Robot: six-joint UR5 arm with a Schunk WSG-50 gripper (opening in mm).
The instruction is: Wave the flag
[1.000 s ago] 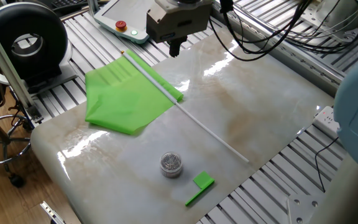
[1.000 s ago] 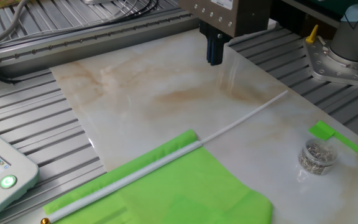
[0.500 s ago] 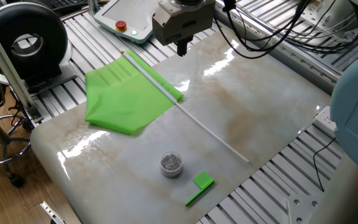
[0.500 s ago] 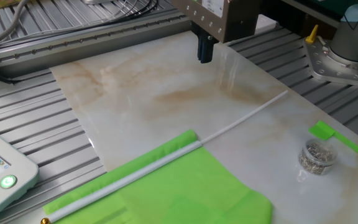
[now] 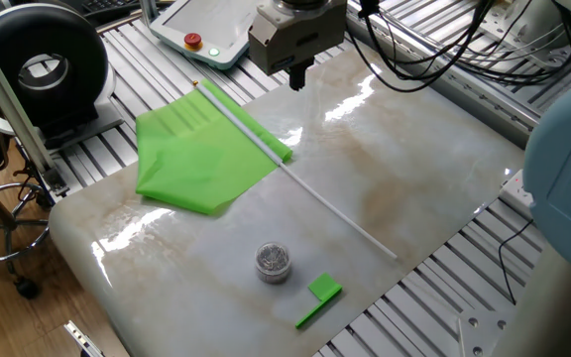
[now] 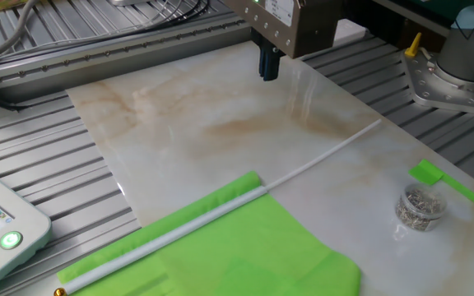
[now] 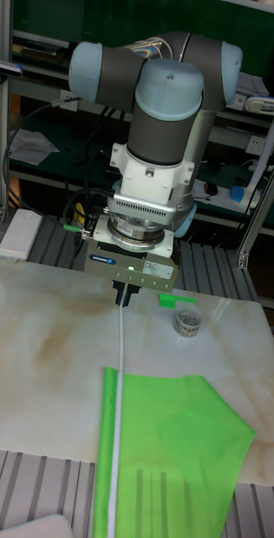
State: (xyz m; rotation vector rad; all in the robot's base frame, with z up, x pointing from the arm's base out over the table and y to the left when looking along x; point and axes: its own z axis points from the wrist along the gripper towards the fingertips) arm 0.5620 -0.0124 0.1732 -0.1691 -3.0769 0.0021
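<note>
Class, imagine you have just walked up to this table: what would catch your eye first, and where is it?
The bright green flag stands out first, lying flat at one end of the pale table with its white stick running out across the middle. Next comes the gripper, hanging above the table's far edge, holding nothing. A small jar and a green block sit together near the front edge.

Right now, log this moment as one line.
fingers: shut, empty, above table | flag: flat on table, untouched | stage: pre-grasp
</note>
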